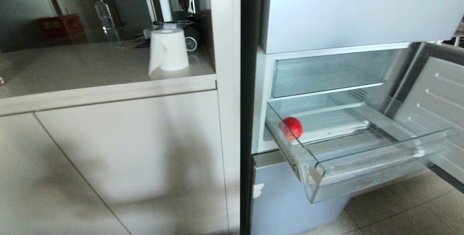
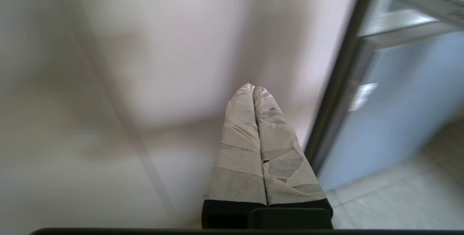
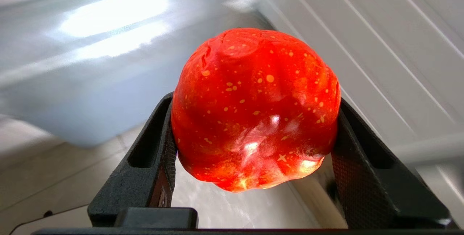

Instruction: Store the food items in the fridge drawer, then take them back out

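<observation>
The fridge drawer (image 1: 380,157) is pulled out, clear plastic with a thick front lip. One food item, a plain red round fruit (image 1: 291,128), lies at the drawer's back left corner. The other, an orange-red ribbed fruit (image 3: 253,93) with pale speckles, sits between the black fingers of my right gripper (image 3: 255,119), which is shut on it. That gripper is outside the head view, in front of a blurred white ribbed panel. My left gripper (image 2: 253,89) is shut and holds nothing. It hangs low before the white cabinet front, left of the fridge.
The fridge door (image 1: 438,93) stands open to the right of the drawer. A frosted blue-grey lower front (image 1: 282,198) sits under the drawer, above a tiled floor. On the counter (image 1: 90,75) to the left stand a paper roll (image 1: 168,50) and a water bottle (image 1: 106,19).
</observation>
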### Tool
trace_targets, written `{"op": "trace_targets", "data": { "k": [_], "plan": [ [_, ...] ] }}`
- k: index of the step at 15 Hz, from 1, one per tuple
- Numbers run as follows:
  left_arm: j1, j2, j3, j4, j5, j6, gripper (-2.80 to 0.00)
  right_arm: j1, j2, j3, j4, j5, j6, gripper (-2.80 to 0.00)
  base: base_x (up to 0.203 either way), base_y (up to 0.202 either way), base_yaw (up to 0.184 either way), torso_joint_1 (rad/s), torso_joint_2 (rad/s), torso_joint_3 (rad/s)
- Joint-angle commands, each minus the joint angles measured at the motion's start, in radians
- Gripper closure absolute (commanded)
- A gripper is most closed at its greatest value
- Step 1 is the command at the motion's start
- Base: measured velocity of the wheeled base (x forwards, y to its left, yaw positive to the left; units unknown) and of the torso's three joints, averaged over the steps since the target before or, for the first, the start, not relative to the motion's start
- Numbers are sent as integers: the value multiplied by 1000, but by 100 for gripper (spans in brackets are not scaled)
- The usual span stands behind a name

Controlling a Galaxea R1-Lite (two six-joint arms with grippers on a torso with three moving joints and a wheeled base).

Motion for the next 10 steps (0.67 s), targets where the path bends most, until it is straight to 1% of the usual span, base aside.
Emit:
{"op": "trace_targets", "data": {
  "k": [1, 7, 9, 10],
  "plan": [
    [0, 1, 0, 0, 0, 0, 0, 1, 0, 12, 2, -1, -2, 0, -1, 6, -171, 2, 3, -2],
    [0, 1, 0, 0, 0, 0, 0, -5, 31, 20, 0, -1, 7, 0, 1, 7, -174, 3, 1, 3],
    [-1, 1, 0, 0, 0, 0, 0, -29, 71, 21, -1, 0, 29, 0, 5, 9, -163, 1, 0, -2],
    [-1, 1, 0, 0, 0, 0, 0, -65, 99, 16, -5, 1, 63, 0, 0, 5, -116, 2, 2, 5]
  ]
}}
